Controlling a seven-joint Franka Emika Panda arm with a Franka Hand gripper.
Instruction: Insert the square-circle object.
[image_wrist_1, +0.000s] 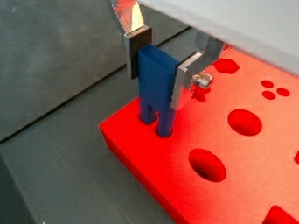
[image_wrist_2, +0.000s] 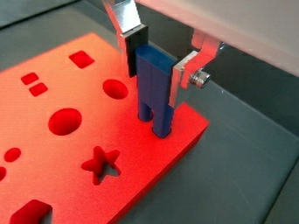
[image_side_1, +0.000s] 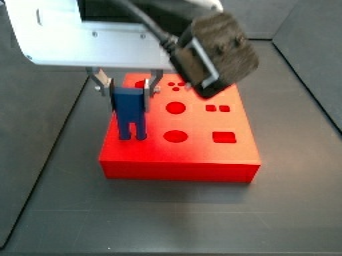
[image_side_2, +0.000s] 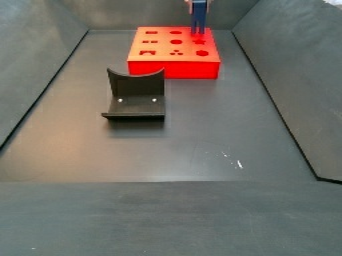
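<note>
The square-circle object (image_wrist_1: 156, 83) is a small bright blue upright block with two short legs. My gripper (image_wrist_1: 162, 66) is shut on it, one silver finger with a dark pad on each narrow end. It also shows in a wrist view (image_wrist_2: 155, 83), held by the gripper (image_wrist_2: 160, 66). Its legs meet the top of the red block (image_wrist_1: 233, 175) near a corner; I cannot tell whether they sit in holes. In a side view the gripper (image_side_1: 127, 88) holds the blue object (image_side_1: 128, 110) upright over the red block (image_side_1: 187, 160). It also shows in a side view (image_side_2: 199, 12).
The red block (image_side_2: 178, 52) has round, square, star and small holes in its top (image_wrist_2: 70, 122). A dark grey curved holder (image_side_2: 135, 97) stands on the dark floor in front of it. Dark sloped walls (image_side_2: 40, 90) ring the floor.
</note>
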